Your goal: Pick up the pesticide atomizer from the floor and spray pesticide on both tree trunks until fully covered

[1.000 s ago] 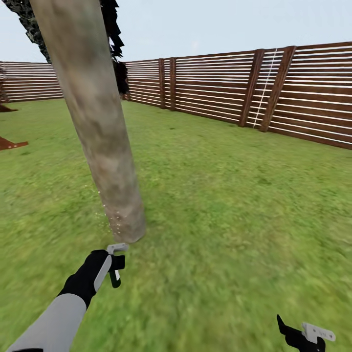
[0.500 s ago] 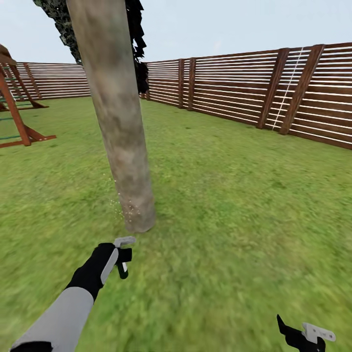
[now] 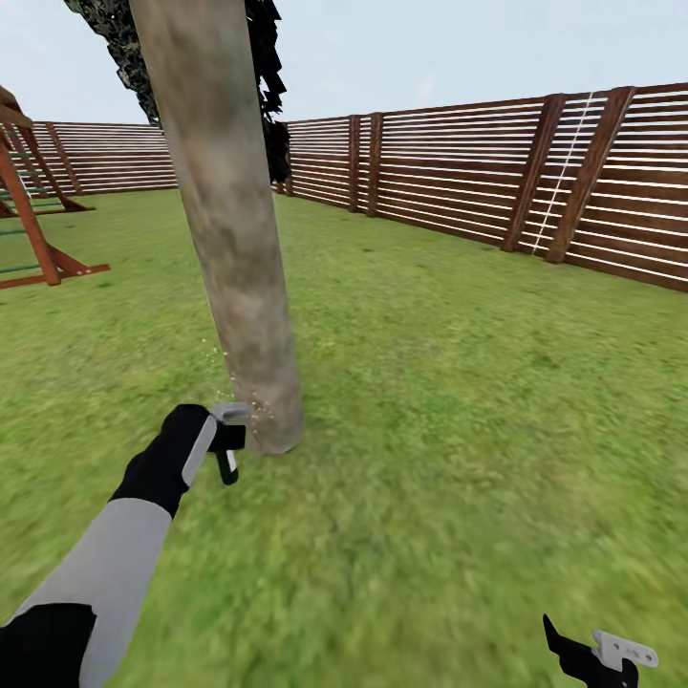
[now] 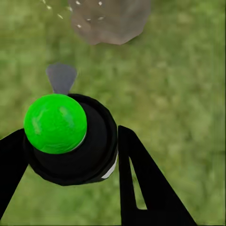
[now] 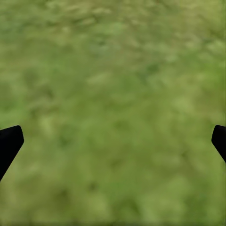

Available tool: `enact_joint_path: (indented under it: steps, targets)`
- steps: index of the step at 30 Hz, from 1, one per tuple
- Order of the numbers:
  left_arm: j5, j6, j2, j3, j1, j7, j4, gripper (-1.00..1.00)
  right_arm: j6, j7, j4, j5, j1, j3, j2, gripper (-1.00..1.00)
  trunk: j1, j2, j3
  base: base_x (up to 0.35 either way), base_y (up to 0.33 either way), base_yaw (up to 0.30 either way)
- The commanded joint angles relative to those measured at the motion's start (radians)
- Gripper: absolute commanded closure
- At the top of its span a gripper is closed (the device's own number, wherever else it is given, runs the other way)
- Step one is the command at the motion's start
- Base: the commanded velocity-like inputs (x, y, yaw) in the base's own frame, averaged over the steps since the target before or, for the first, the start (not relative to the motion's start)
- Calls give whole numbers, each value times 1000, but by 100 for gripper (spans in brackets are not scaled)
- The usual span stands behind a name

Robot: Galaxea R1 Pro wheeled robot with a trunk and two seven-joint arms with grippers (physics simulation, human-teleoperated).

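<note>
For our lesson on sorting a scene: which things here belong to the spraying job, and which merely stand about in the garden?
Belong to the job:
- pesticide atomizer, green-capped, held in the left gripper
- tree trunk
- pesticide specks at the trunk's base

Just standing about:
- wooden fence
- red-brown play frame
- right gripper, open over the grass

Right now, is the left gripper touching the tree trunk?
Apart. In the left wrist view, grass shows between the atomizer in the left gripper and the trunk base.
</note>
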Motion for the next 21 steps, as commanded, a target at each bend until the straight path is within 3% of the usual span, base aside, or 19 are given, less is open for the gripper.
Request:
enact_joint_path:
  steps: [1,2,5,6,7,9,10,11,12,14,16,19,21]
  targets:
    - [-15,32,-39,-1,0,0,-56,100,0,0,0,0,0,0,0,-100,0,0,0,0,0,0]
    - [-19,44,-70,-2,0,1,-109,100,0,0,0,0,0,0,0,-100,0,0,0,0,0,0]
    - [-21,50,-69,3,0,2,-139,100,0,0,0,0,0,0,0,-100,0,0,0,0,0,0]
    - [-21,52,-39,7,-1,2,-141,100,0,0,0,0,0,0,0,-100,0,0,0,0,0,0]
    - [-17,53,9,10,-2,2,-142,100,0,0,0,0,0,0,0,-100,0,0,0,0,0,0]
    - [-13,55,54,28,-18,1,-142,100,0,0,0,0,0,0,0,-100,0,0,0,0,0,0]
    - [-11,56,65,40,-25,0,-143,100,0,1,0,0,0,0,0,-100,0,0,0,0,0,0]
    - [-10,57,63,42,-28,0,-143,100,0,1,0,0,0,0,0,-100,0,0,0,0,0,0]
    - [-10,58,44,41,-33,0,-144,100,0,1,0,0,0,0,0,-100,0,0,0,0,0,0]
    - [-12,59,-10,37,-37,0,-144,100,0,1,0,0,0,0,0,-100,0,0,0,0,0,0]
    - [-11,61,-55,10,-54,0,-142,100,0,0,0,0,0,0,-1,-100,0,0,0,0,0,0]
    - [-10,62,-49,0,-75,0,-140,100,0,0,0,0,0,0,-1,-100,0,0,0,0,0,0]
    - [-10,63,-15,9,-85,-1,-140,100,0,1,0,0,0,0,-2,-100,0,0,0,0,0,0]
